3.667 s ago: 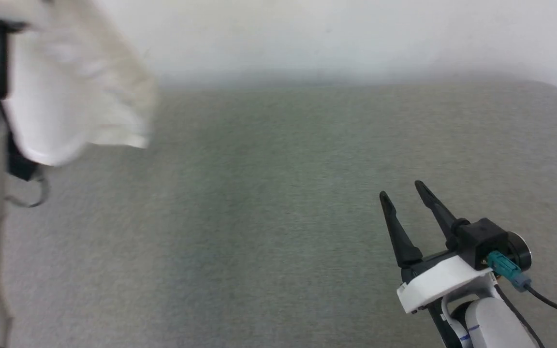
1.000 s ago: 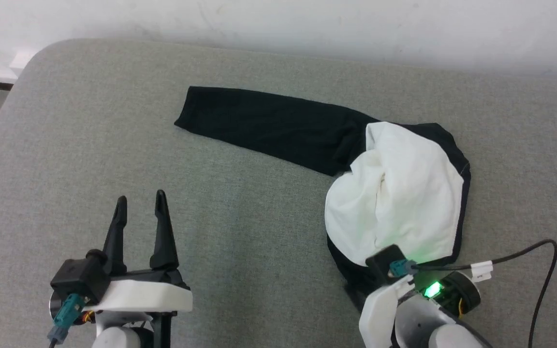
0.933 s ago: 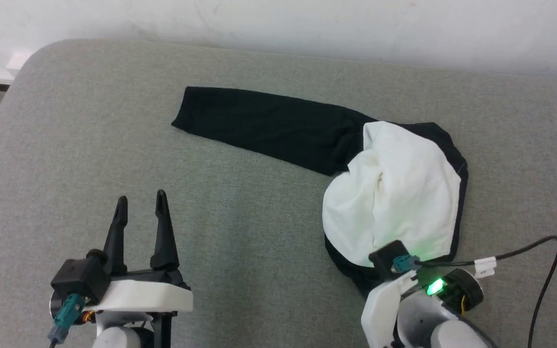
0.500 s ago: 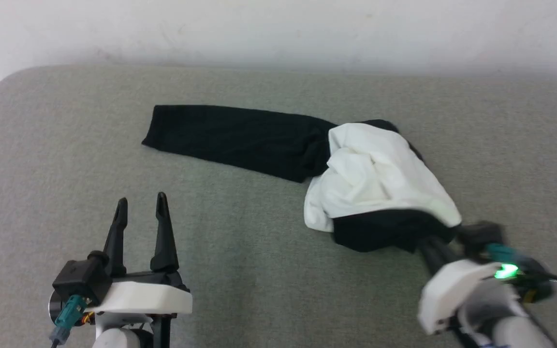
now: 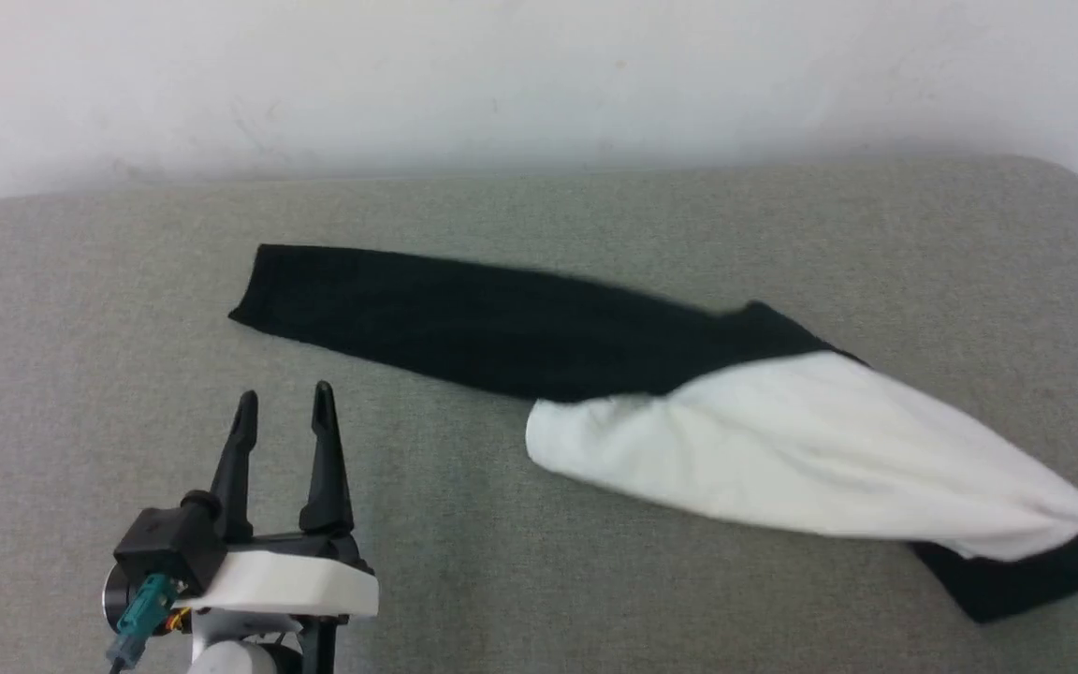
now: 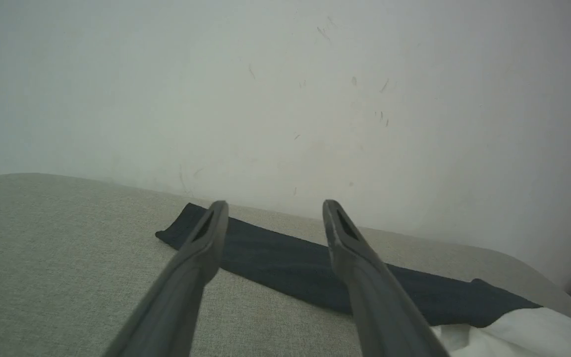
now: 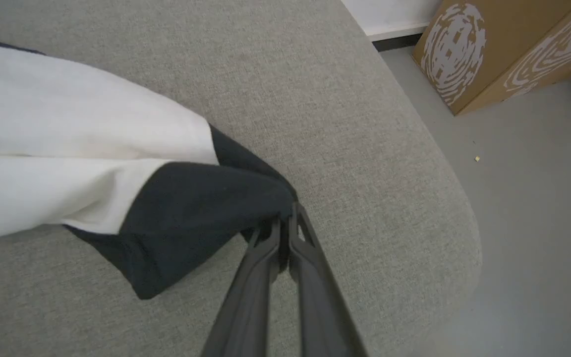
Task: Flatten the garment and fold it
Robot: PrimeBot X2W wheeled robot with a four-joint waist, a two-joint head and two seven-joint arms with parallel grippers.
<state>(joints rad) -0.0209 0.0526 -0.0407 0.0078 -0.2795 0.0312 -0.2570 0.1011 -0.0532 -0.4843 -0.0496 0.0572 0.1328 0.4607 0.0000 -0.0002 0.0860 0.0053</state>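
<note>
The garment [image 5: 782, 449] lies stretched across the grey cushion, white body in the middle, one black sleeve [image 5: 464, 318] running out to the left, black fabric trailing off at the lower right. In the right wrist view my right gripper [image 7: 285, 223] is shut on a bunch of the garment's black cloth [image 7: 201, 203], pulling it toward the cushion's right edge. My left gripper [image 5: 282, 402] stands open near the front left, apart from the sleeve; the left wrist view shows its fingers [image 6: 201, 248] spread with the sleeve [image 6: 285, 263] beyond them. The chest print and labels are hidden.
The grey cushion [image 5: 539, 215] backs onto a white wall [image 5: 539, 75]. Its rounded right edge [image 7: 459, 233] drops to a grey floor, where a brown cardboard box [image 7: 493, 49] stands.
My right gripper has dragged the garment's black end to the right, stretching the bunched white body out long. The head camera has turned right. The left gripper stays open.
</note>
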